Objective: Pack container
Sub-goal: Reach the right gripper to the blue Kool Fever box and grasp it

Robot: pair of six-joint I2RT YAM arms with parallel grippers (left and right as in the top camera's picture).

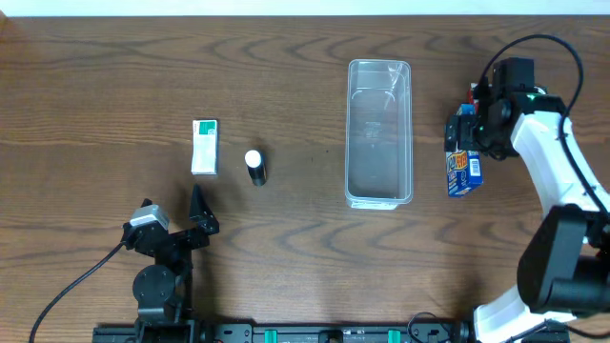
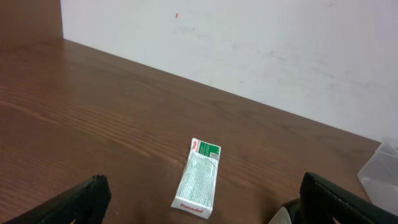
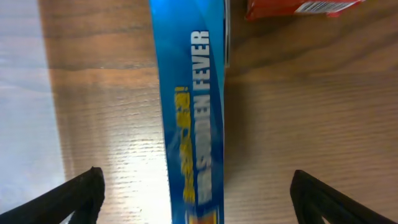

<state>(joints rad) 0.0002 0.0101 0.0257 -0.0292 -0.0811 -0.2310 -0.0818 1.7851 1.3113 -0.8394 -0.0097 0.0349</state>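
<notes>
- The right tool (image 3: 196,183) hangs released over the blue box (image 3: 193,106), fingers spread wide on either side and touching nothing
- A red box (image 3: 298,6) lies close by the blue box's 12 o'clock end in the right wrist view, so a descent off line could catch or nudge both
- The blue box is glossy printed card, long and narrow; its slick faces may slip if clenched near one end, and thin card may buckle under too hard a squeeze
- The container (image 1: 379,201) rests on the surface (image 1: 305,248) toward 2 o'clock from the middle of the overhead view, its long axis running 12 to 6; it looks empty, and the blue box sits apart at its 3 o'clock
- It is clear thin plastic with rounded corners and a raised rim, probably light, so a box snagging that rim could shove or tip it; the narrow mouth likely wants the box turned lengthwise
- The left tool (image 2: 203,183) is released and empty near 7 o'clock, facing a green-and-white box (image 2: 199,180) of matte card lying flat
- A small dark bottle (image 1: 255,168) with a white cap sits just beside that box at its 3 o'clock; being round it may roll if knocked, though I cannot tell whether it stands or lies
- The surface is smooth, dark wood grain, offering little grip against sliding
</notes>
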